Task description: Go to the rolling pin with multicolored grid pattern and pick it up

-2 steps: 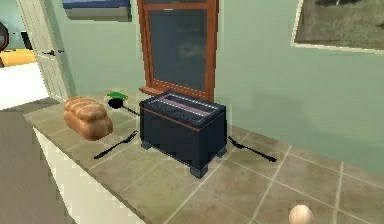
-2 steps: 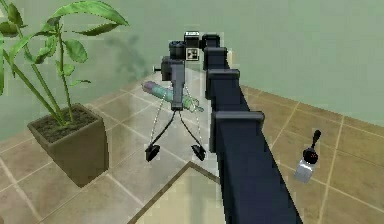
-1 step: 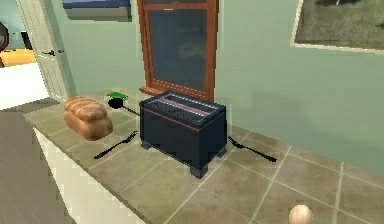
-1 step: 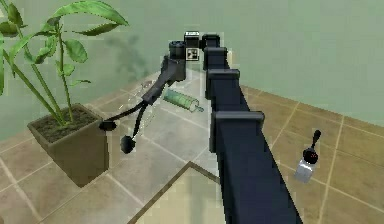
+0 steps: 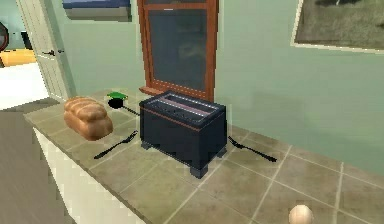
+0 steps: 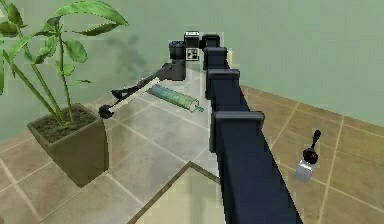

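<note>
Forward view: a dark boxy toaster (image 5: 182, 128) stands on the beige tiled counter (image 5: 310, 185) — the driving looks done. Arm side view: the gripper (image 6: 173, 69) is near a pale grey-green cylinder (image 6: 176, 98), likely the rolling pin, lying on that counter — not yet lifted. The gripper holds nothing.

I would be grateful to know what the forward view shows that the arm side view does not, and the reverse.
Forward view: a bread loaf, a dark toaster, black utensils either side of it, a brown-framed window and a pale egg-like ball.
Arm side view: the arm, the gripper, a potted plant, a pale cylinder shaped like a rolling pin lying on the counter, and a small dark-topped bottle.
Shared: a tiled counter and green wall.
</note>
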{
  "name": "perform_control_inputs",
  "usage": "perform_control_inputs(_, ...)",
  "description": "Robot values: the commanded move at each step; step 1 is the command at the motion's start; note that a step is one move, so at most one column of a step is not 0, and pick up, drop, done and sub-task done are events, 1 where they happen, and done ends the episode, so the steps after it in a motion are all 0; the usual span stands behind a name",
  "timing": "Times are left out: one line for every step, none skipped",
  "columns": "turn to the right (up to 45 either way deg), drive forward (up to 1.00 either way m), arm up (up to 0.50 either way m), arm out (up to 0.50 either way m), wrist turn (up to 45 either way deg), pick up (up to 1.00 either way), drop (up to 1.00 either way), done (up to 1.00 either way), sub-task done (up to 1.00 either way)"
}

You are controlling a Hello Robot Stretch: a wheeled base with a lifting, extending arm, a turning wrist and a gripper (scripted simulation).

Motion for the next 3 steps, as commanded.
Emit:
perform_control_inputs(0.0,0.0,0.0,0.02,0.0,0.0,0.0,0.0,0.0)
perform_control_inputs(0.0,0.0,0.0,0.0,45.0,0.0,0.0,0.0,0.0)
perform_control_inputs(0.0,0.0,0.0,0.0,45.0,0.0,0.0,0.0,0.0)
